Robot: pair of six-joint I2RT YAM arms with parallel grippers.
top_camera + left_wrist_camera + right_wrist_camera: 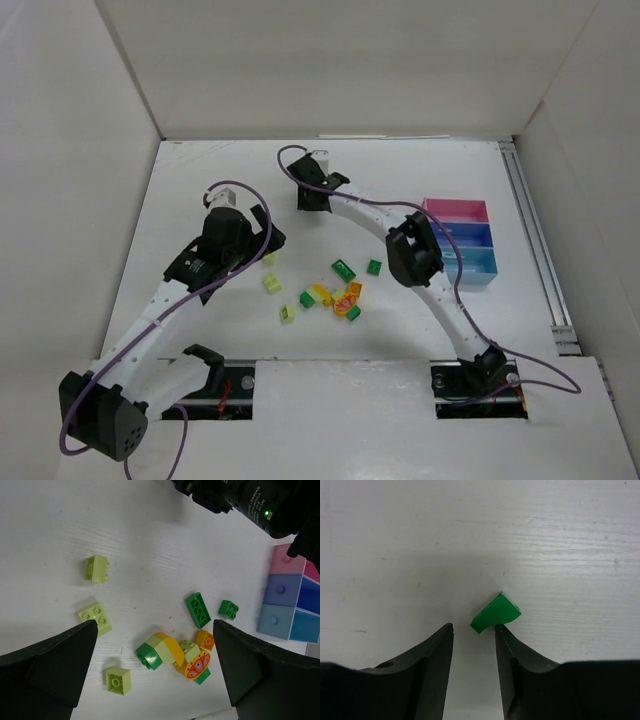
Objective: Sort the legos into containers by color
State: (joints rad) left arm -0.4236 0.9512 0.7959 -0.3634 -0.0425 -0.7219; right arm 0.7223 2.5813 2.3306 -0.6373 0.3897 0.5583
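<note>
Legos (172,652) lie scattered on the table (200,190), left of the containers (468,237), none inside. My left gripper (155,625) hangs above them, jaws wide apart. My right gripper (473,636): jaws narrowly apart, one green piece (495,612) at a fingertip, not between.

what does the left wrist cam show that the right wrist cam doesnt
Only the left wrist: the scattered legos in pale green, dark green and orange, the containers at the right edge, and part of the right arm along the top. Only the right wrist: a single green piece at one fingertip of the right gripper. Both: the white table and each camera's own dark fingers, parted; the left gripper is open wider.
</note>
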